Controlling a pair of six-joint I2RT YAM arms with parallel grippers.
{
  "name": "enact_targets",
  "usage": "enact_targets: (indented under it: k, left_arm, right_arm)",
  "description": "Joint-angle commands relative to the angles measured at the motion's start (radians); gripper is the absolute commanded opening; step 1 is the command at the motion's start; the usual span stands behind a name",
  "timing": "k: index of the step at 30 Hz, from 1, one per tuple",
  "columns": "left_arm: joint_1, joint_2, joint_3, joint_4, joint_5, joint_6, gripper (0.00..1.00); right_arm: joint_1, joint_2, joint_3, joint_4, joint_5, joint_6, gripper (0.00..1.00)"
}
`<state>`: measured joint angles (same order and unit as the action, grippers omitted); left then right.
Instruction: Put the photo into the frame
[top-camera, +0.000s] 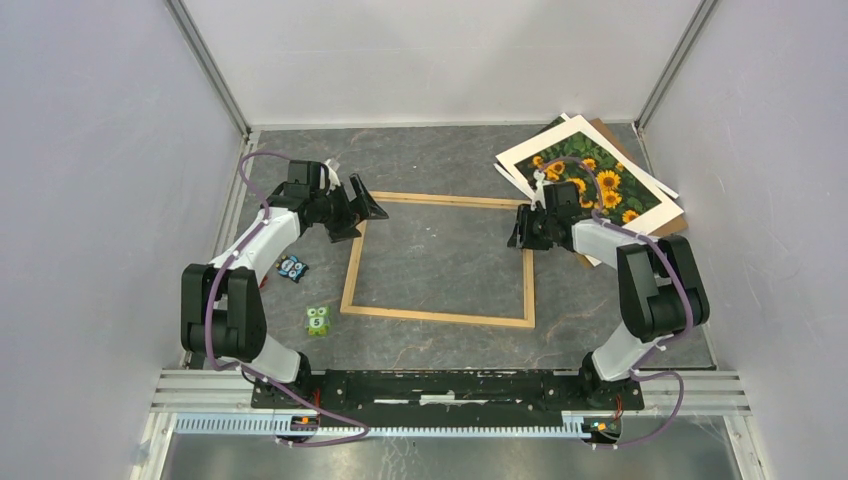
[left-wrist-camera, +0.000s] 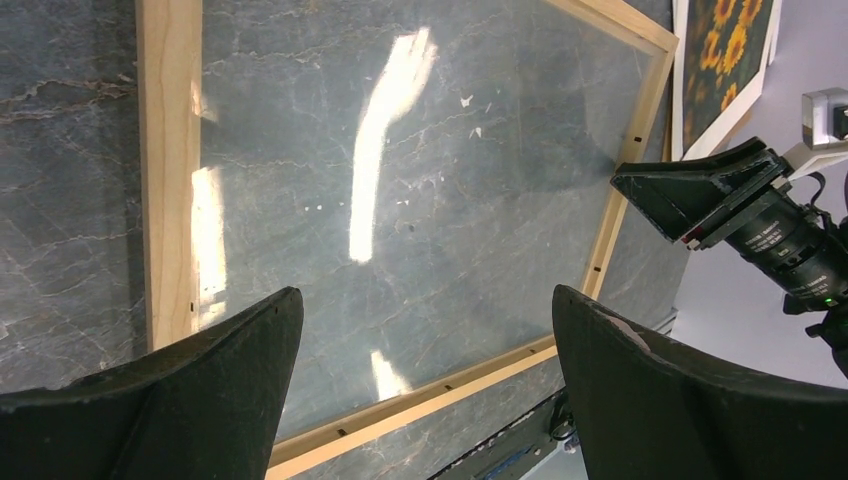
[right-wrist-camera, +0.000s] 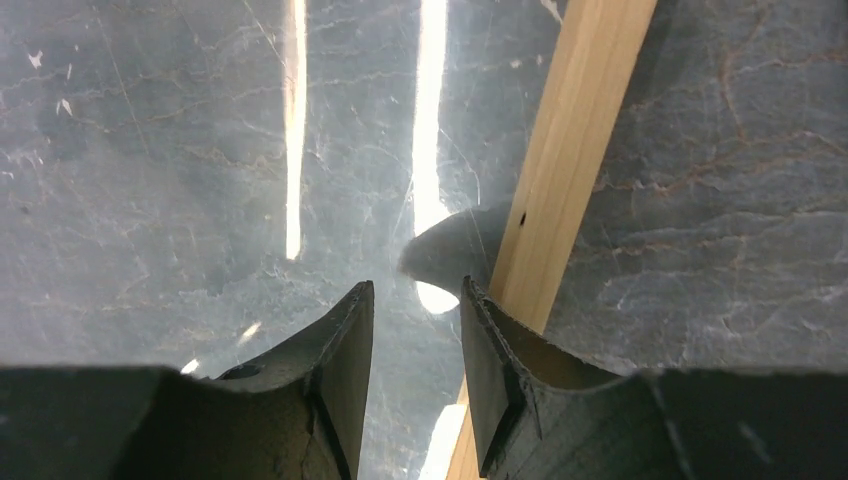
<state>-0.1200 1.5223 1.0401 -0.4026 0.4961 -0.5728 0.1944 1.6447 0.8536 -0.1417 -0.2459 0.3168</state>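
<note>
Right claw (right-wrist-camera: 416, 290) (narrowly parted) above thin wooden frame (right-wrist-camera: 575, 130) — marbled table (right-wrist-camera: 150, 150).

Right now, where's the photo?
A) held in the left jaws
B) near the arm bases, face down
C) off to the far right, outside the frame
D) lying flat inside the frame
C: the photo lies face up at the far right, outside the strips of the frame, which has no print inside it.
</note>
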Motion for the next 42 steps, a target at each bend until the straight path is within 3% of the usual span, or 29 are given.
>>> enact_targets:
  k: [1,11,21,32,42]
  left_arm:
    - [0.000,-0.004,0.004,-0.009,-0.034,0.022,1.00]
    - [0.000,-0.002,0.012,-0.015,-0.026,0.023,1.00]
    - [-0.001,-0.020,0.002,0.008,0.019,0.002,1.00]
    - [-0.032,-0.022,-0.003,0.024,0.034,-0.009,1.00]
    - [-0.039,-0.033,0.009,-0.019,-0.046,0.033,1.00]
  right_arm:
    - [0.002,0.036,0.052,0.057,0.026,0.011,0.44]
    - [0.000,0.005,0.160,-0.008,0.060,-0.042,0.48]
    - [-0.001,0.134,0.337,-0.034,0.101,-0.051,0.51]
    - [-0.002,0.222,0.320,0.020,0.133,-0.058,0.52]
    - [-0.002,0.250,0.281,0.075,0.090,-0.021,0.53]
